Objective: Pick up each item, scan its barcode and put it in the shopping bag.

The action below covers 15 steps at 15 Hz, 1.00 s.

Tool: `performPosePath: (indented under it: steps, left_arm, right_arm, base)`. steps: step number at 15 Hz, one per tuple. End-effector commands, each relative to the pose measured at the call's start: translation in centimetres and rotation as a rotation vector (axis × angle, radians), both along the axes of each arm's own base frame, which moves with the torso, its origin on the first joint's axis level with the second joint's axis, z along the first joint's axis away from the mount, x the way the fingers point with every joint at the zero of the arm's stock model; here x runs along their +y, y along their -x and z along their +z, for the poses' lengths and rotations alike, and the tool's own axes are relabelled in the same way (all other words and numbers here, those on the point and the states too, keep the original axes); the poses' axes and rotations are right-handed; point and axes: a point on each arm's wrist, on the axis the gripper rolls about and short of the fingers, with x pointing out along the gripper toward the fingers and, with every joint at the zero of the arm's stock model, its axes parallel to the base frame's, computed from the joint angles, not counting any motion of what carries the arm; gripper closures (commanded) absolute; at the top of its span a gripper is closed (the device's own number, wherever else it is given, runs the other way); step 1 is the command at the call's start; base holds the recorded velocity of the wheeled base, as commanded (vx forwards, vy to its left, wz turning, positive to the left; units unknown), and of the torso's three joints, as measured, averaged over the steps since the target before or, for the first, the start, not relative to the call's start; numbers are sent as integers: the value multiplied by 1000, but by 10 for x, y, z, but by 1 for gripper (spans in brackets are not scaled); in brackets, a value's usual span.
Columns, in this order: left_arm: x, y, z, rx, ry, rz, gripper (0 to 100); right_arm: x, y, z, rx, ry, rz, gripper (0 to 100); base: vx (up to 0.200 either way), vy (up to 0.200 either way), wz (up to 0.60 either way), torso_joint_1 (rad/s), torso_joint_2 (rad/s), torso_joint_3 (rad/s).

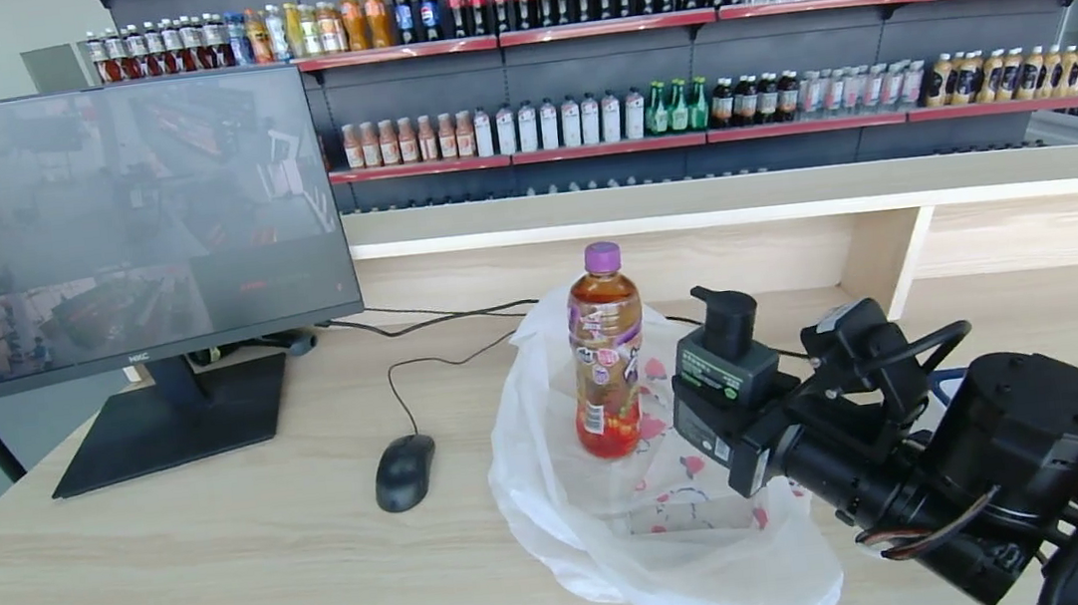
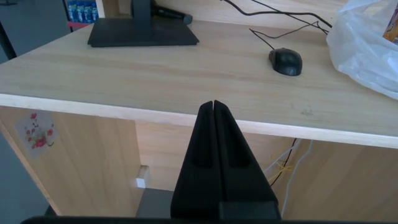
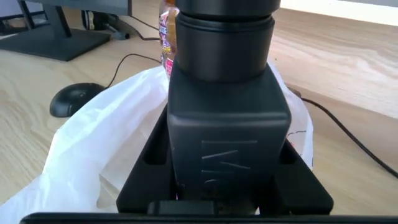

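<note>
An orange drink bottle (image 1: 608,355) with a purple cap stands upright on the white plastic shopping bag (image 1: 614,535), whose wall rises behind it. My right gripper (image 1: 741,436) hangs just right of the bottle, over the bag, shut on a black pump bottle (image 1: 722,373) with a green label. In the right wrist view the pump bottle sits between my right gripper's (image 3: 217,168) fingers, with the bottle (image 3: 166,31) and bag (image 3: 93,149) beyond. My left gripper (image 2: 213,109) is shut and empty, low in front of the table's near edge.
A black mouse (image 1: 405,472) lies left of the bag, its cable running back. A monitor (image 1: 110,227) on a black stand fills the table's left. A raised wooden counter (image 1: 749,200) borders the back, with drink shelves behind.
</note>
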Motion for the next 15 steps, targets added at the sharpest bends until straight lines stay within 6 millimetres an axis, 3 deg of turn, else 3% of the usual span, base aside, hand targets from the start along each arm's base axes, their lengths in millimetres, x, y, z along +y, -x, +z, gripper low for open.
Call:
performPosePath:
  steps: [1, 15]
  left_arm:
    - [0, 0, 0, 0, 0, 0, 100]
    - [0, 0, 0, 0, 0, 0, 100]
  right_arm:
    - [8, -3, -11, 27, 21, 16, 100]
    - [17, -24, -45, 118, 58, -1, 100]
  base:
    - [0, 0, 0, 0, 0, 0]
    - [0, 0, 0, 0, 0, 0]
